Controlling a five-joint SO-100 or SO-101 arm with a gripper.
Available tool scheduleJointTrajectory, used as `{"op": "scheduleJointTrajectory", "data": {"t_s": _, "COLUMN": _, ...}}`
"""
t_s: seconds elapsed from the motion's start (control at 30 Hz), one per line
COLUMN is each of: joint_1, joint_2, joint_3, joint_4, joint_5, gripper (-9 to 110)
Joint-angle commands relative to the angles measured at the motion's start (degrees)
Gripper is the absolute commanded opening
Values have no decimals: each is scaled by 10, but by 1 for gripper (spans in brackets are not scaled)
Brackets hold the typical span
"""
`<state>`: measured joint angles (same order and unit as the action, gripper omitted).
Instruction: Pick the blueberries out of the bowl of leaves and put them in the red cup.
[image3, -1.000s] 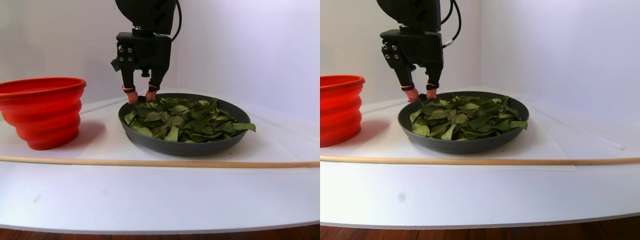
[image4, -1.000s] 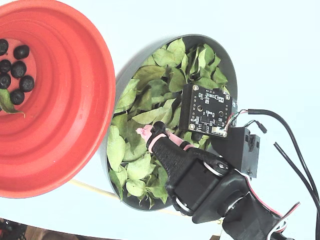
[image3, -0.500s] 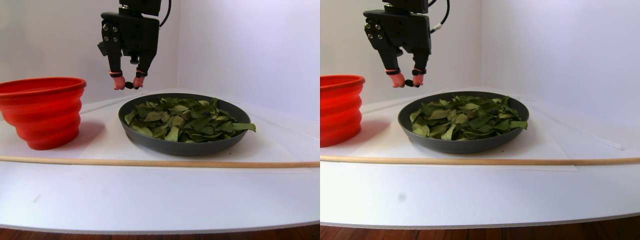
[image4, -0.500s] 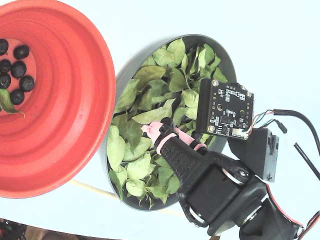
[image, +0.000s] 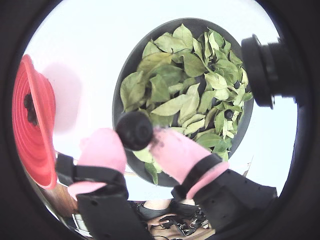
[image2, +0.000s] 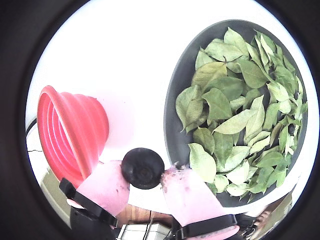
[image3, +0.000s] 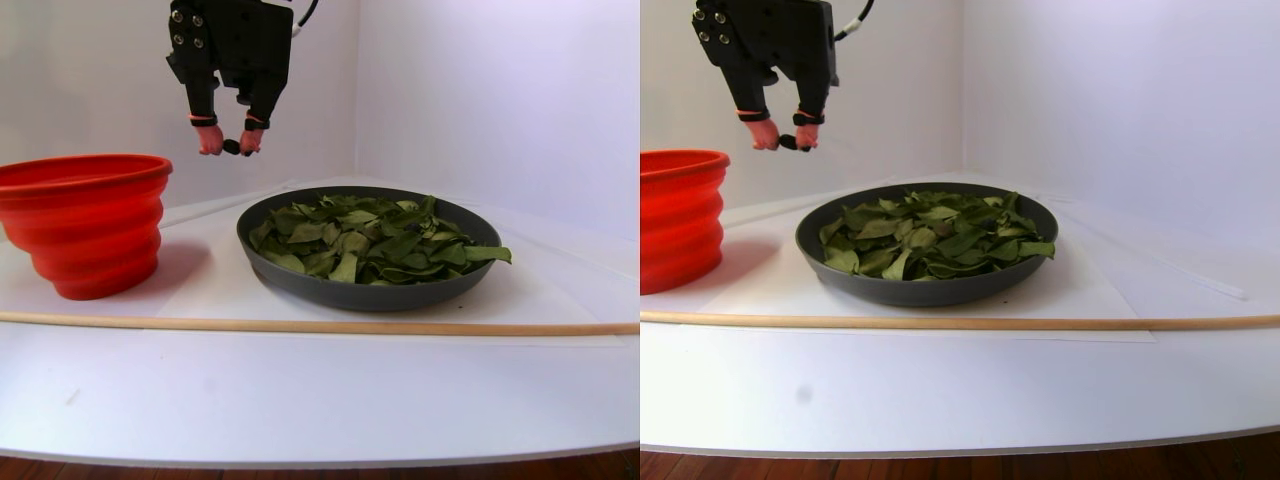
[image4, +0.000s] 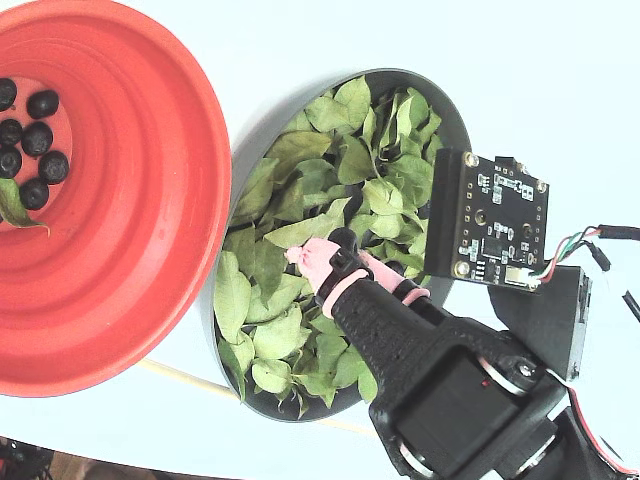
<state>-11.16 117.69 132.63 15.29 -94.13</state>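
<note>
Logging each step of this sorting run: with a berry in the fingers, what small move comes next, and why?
Probably carry sideways toward the red cup: the gripper holds a blueberry well above the bowl, not yet over the cup's rim.

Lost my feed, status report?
Gripper shut on blueberry, lifted above bowl. Red cup beside it, path clear.

A white table (image3: 300, 390) carries the red cup (image3: 85, 225), the bowl (image3: 370, 285) and a wooden rod (image3: 300, 325).
</note>
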Motion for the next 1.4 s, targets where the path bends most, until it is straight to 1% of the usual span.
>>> {"op": "scheduleJointTrajectory", "data": {"t_s": 0.0, "joint_1": -18, "joint_2": 62, "joint_3": -6, "joint_4": 8, "joint_5": 7, "gripper": 11}}
{"op": "scheduleJointTrajectory", "data": {"t_s": 0.63, "joint_1": -104, "joint_2": 120, "joint_3": 9, "joint_4": 62, "joint_5": 76, "gripper": 12}}
{"op": "scheduleJointTrajectory", "data": {"t_s": 1.17, "joint_1": -162, "joint_2": 126, "joint_3": 33, "joint_4": 62, "joint_5": 135, "gripper": 12}}
{"op": "scheduleJointTrajectory", "data": {"t_s": 1.37, "joint_1": -171, "joint_2": 124, "joint_3": 38, "joint_4": 62, "joint_5": 148, "gripper": 14}}
